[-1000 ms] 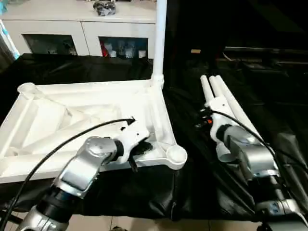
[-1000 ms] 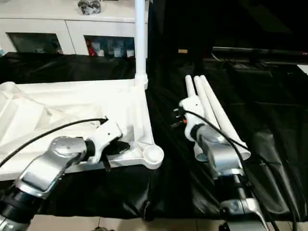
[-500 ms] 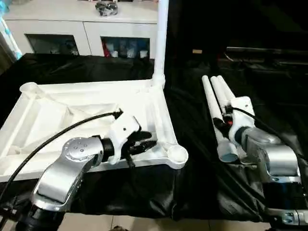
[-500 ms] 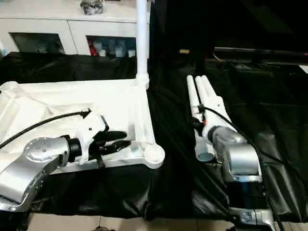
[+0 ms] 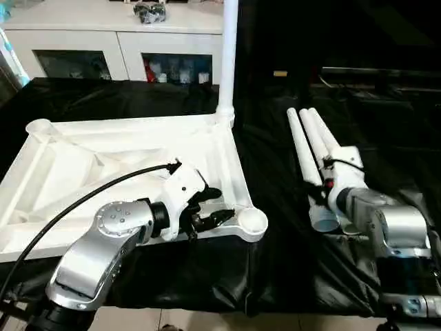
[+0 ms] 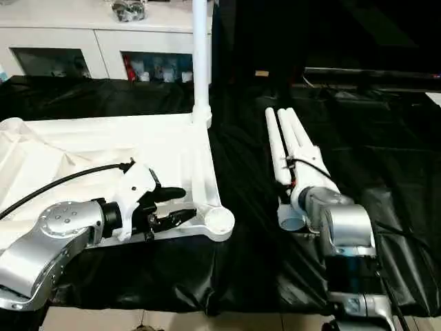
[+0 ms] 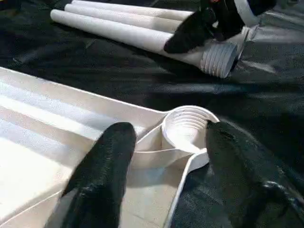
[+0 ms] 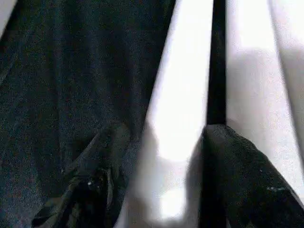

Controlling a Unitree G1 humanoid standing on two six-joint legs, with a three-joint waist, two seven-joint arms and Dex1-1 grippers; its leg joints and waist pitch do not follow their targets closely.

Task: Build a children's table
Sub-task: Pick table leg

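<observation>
One big table draped in black cloth (image 5: 275,227) carries everything, with a white cabinet (image 5: 117,41) with glass doors standing behind it. The white plastic table top (image 5: 89,165) lies upside down on the robot's left half of the cloth, its ribbed underside facing up and a round socket at each visible corner. One leg (image 5: 228,55) already stands upright in the far corner socket nearest the middle of the cloth. Three loose legs (image 5: 313,148) lie side by side on the cloth to the robot's right, well apart from the top, their wide threaded ends pointing toward the robot. The left gripper (image 5: 210,207) sits at the near edge of the top, just beside the near corner socket (image 5: 251,221); in the left wrist view its two black fingers (image 7: 102,175) are spread wide, one over the ribbed inside and one over the cloth outside the rim, with the threaded socket between them and nothing held. The right gripper (image 5: 324,196) is down on the leftmost of the loose legs near its wide end; in the right wrist view its fingers (image 8: 247,180) stand on either side of that leg, against it, though whether they are truly squeezing it cannot be told
</observation>
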